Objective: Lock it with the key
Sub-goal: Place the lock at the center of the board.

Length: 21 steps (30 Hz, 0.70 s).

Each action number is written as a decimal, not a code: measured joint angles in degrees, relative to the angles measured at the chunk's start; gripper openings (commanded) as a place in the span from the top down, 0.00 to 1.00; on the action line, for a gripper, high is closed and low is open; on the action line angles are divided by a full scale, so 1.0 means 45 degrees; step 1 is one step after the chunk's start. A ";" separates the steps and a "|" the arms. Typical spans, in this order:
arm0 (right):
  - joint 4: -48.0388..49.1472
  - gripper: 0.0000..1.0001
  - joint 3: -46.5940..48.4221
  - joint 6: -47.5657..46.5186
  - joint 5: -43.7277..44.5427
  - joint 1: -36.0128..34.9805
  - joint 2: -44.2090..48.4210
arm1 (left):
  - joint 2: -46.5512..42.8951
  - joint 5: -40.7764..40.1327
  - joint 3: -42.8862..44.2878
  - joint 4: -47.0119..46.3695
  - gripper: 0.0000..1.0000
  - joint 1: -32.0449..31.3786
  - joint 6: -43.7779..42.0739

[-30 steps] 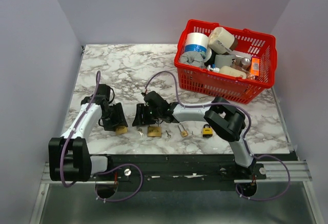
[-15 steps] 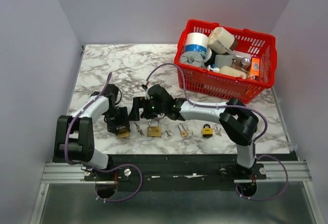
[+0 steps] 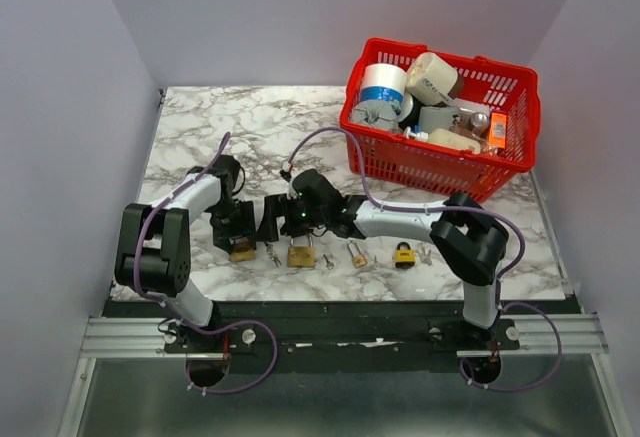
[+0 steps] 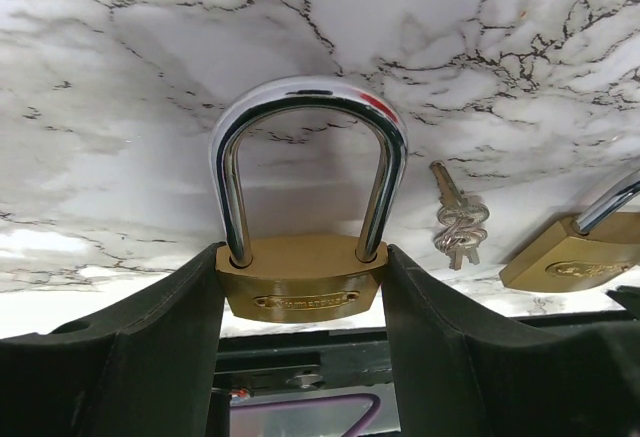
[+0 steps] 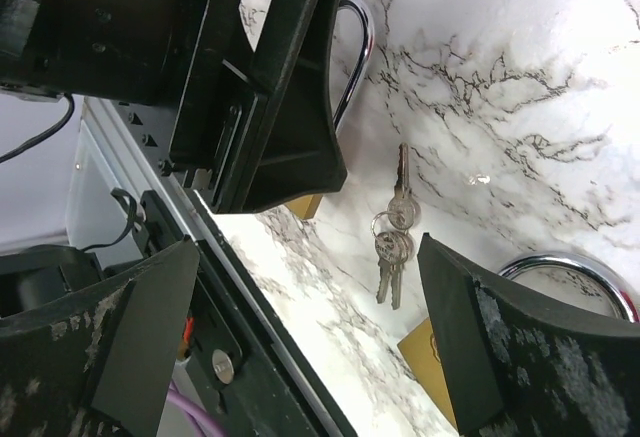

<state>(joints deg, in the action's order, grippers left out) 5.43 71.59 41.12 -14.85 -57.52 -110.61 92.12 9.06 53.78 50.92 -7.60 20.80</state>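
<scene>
My left gripper [image 3: 239,240] is shut on the brass body of a padlock [image 4: 300,292] with a closed silver shackle, held at the table surface; the jaws press both its sides [image 4: 302,269]. A bunch of silver keys [image 3: 271,253] lies on the marble just right of it, also in the left wrist view [image 4: 458,227]. My right gripper [image 3: 272,219] is open and hovers over those keys [image 5: 390,247], with its fingers on either side [image 5: 310,257]. It is close beside the left gripper.
A second brass padlock [image 3: 301,254] lies right of the keys. Further right lie a small brass padlock [image 3: 357,255], a black and yellow padlock [image 3: 404,254] and loose keys [image 3: 328,260]. A red basket [image 3: 440,162] full of items stands at the back right.
My left gripper has shifted a little right with the padlock, its elbow swinging inward. My right gripper has risen and opened fully, staying over the keys.
</scene>
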 measured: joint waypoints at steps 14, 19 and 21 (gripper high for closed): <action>0.0000 0.00 -0.0102 -0.0160 0.0005 0.0063 0.0321 | -0.0015 -0.0160 -0.0466 -0.0107 0.81 -0.0087 0.0102; 0.0000 0.00 -0.0107 -0.0155 0.0005 0.0117 0.0321 | -0.0199 -0.0189 -0.0631 -0.0277 0.72 -0.0092 0.0291; 0.0000 0.00 -0.0107 -0.0155 0.0005 0.0131 0.0321 | -0.0199 -0.0199 -0.0631 -0.0287 0.60 -0.0092 0.0340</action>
<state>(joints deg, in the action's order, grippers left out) 5.43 71.11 40.42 -14.83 -56.93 -109.16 91.22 8.16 50.94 49.63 -8.01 22.33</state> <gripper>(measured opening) 0.996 0.656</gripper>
